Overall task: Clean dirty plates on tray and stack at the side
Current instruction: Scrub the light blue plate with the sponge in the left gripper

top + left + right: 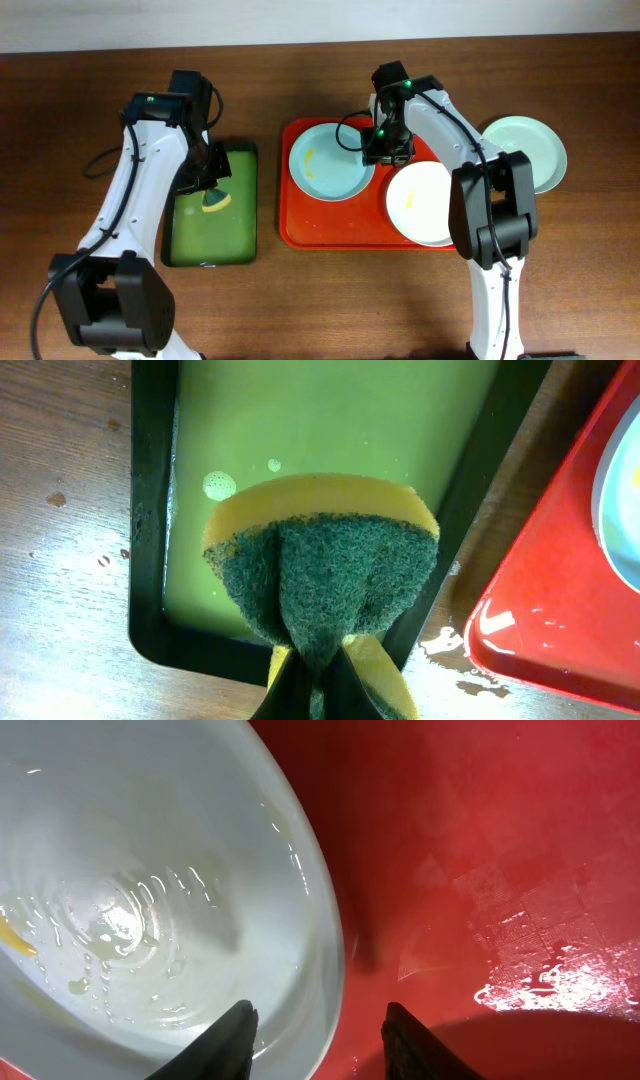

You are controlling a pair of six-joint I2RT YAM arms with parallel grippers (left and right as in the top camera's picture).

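A pale mint-blue plate (328, 162) with a yellow smear lies at the left of the red tray (300, 225). A larger white plate (425, 205) with a small yellow smear lies at the tray's right. Another mint-blue plate (530, 150) rests on the table right of the tray. My right gripper (388, 150) is open, its fingers (320, 1040) straddling the right rim of the mint-blue plate (150, 900) on the tray (480, 850). My left gripper (212, 190) is shut on a yellow-and-green sponge (320, 570) above the green tray.
A smaller green black-rimmed tray (240, 170) with soapy liquid sits left of the red tray; it also shows in the left wrist view (330, 420). The red tray's corner (560, 610) lies close beside it. Water drops lie on the wooden table (60, 560).
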